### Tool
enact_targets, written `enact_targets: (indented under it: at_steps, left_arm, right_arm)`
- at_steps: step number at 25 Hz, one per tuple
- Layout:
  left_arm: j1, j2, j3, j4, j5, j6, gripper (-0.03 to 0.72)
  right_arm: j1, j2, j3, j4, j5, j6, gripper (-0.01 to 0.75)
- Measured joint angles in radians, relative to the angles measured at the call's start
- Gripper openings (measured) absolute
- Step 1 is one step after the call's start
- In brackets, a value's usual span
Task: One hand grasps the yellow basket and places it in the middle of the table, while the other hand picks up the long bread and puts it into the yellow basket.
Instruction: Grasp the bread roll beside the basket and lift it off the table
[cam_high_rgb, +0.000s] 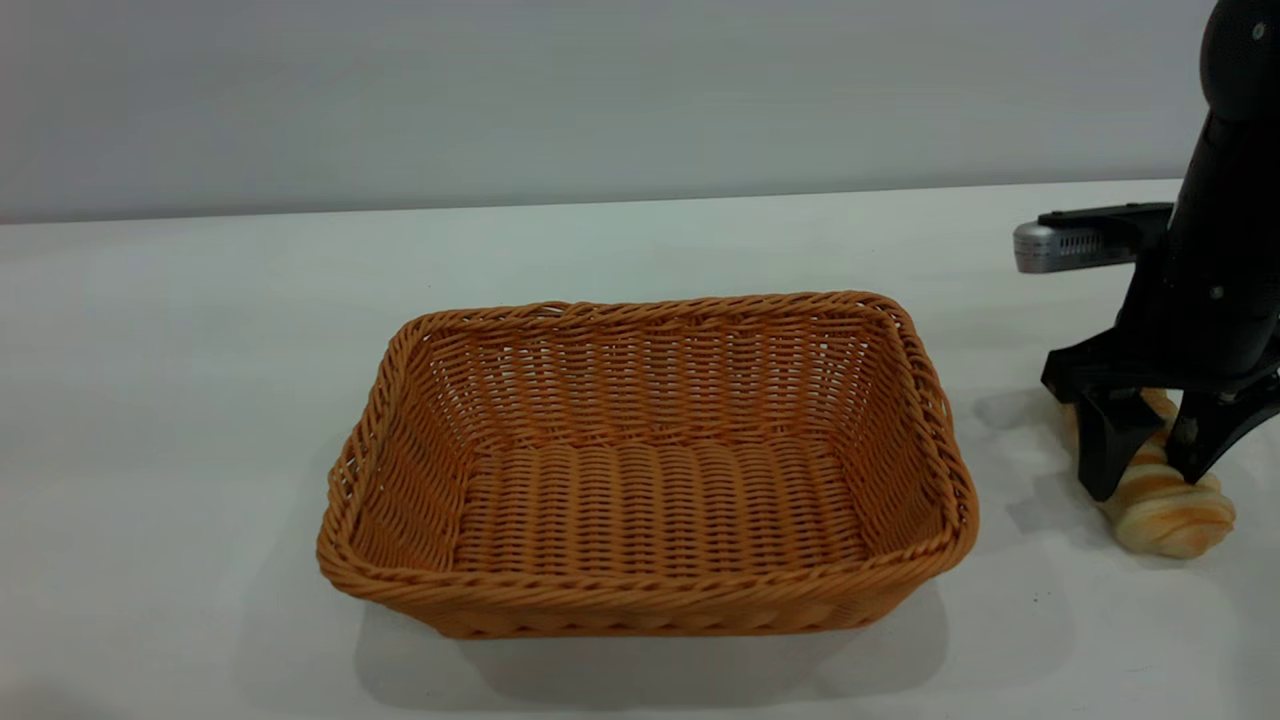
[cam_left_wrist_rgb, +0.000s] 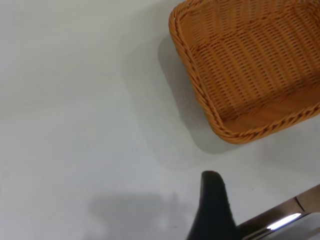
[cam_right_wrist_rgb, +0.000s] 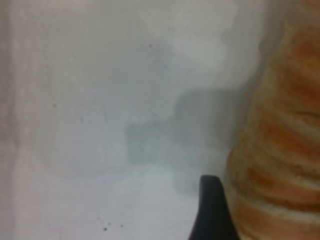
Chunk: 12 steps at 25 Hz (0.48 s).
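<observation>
The yellow basket (cam_high_rgb: 640, 598) stands upright and empty in the middle of the white table (cam_high_rgb: 200, 350). At the right, the long bread (cam_high_rgb: 1172, 518) lies on the table, ridged in orange and cream. My right gripper (cam_high_rgb: 1148, 482) is down over it, open, one finger on each side. In the right wrist view a black finger (cam_right_wrist_rgb: 212, 205) rests against the bread's side (cam_right_wrist_rgb: 280, 150). My left gripper is outside the exterior view. Its wrist view shows one black finger (cam_left_wrist_rgb: 214, 200) above bare table, well apart from the basket's rim (cam_left_wrist_rgb: 199, 95), with nothing held.
A silver-grey cylindrical part (cam_high_rgb: 1050, 248) sticks out sideways from the right arm towards the basket. A plain wall runs behind the table's far edge. Bare tabletop lies left of the basket and between basket and bread.
</observation>
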Motion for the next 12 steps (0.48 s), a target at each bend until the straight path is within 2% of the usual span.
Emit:
enact_targets:
  at_steps: [3, 5, 7, 10, 12]
  left_arm:
    - [0.000, -0.021, 0.000, 0.000, 0.003, 0.000, 0.584]
    - [0.000, -0.027, 0.000, 0.000, 0.005, 0.000, 0.584]
    - [0.000, -0.030, 0.000, 0.001, 0.007, 0.000, 0.584]
    - [0.000, -0.030, 0.000, 0.001, 0.007, 0.000, 0.584]
    - [0.000, -0.030, 0.000, 0.001, 0.007, 0.000, 0.584]
  right_arm:
    - [0.000, 0.015, -0.013, -0.002, 0.002, 0.000, 0.562]
    - [0.000, 0.016, -0.018, -0.005, 0.006, 0.000, 0.506]
    - [-0.002, 0.016, -0.021, -0.014, 0.010, 0.000, 0.409]
    - [-0.003, 0.018, -0.027, -0.033, 0.017, 0.000, 0.202]
    - [-0.003, 0.019, -0.028, -0.048, 0.019, 0.000, 0.092]
